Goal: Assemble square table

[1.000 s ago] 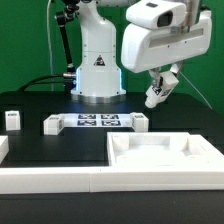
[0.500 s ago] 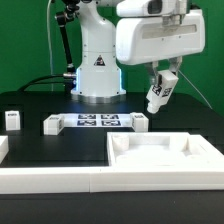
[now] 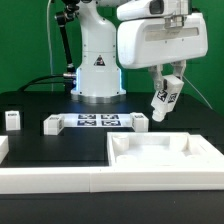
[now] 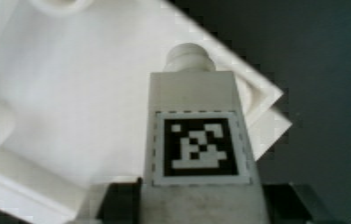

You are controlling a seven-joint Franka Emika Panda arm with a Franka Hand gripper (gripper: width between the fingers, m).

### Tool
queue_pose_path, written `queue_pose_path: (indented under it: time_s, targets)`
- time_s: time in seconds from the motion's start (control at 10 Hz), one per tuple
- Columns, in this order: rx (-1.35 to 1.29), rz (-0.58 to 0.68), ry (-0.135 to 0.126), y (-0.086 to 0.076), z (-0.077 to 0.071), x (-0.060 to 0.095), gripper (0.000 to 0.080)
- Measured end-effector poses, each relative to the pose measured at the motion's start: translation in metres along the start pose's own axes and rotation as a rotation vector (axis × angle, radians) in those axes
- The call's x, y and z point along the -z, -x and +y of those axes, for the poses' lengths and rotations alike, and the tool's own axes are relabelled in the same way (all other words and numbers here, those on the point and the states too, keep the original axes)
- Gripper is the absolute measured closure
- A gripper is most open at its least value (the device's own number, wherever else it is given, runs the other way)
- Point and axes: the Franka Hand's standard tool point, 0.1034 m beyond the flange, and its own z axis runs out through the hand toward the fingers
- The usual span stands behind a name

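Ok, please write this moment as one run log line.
jaws: shut on table leg | leg: in air, tilted | below: square tabletop corner | attached: not yet

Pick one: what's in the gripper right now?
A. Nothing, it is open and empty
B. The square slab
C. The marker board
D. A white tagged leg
D: the gripper is closed on a white tagged leg, held clear of the table in the exterior view, while the square slab lies loose beyond it in the wrist view.
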Motion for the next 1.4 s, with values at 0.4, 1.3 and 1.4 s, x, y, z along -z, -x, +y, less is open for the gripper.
queue_pose_path:
  time_s: [0.4,1.3,1.4]
  targets:
    - [-0.009,-0.004,-0.006,0.0,0.0,-0.002,0.0508]
    - [-0.088,0.018,-0.051,-0.04,0.019,-0.01,0.0508]
    - [-0.105,0.021,-0.052,-0.038,0.022,-0.011,0.0508]
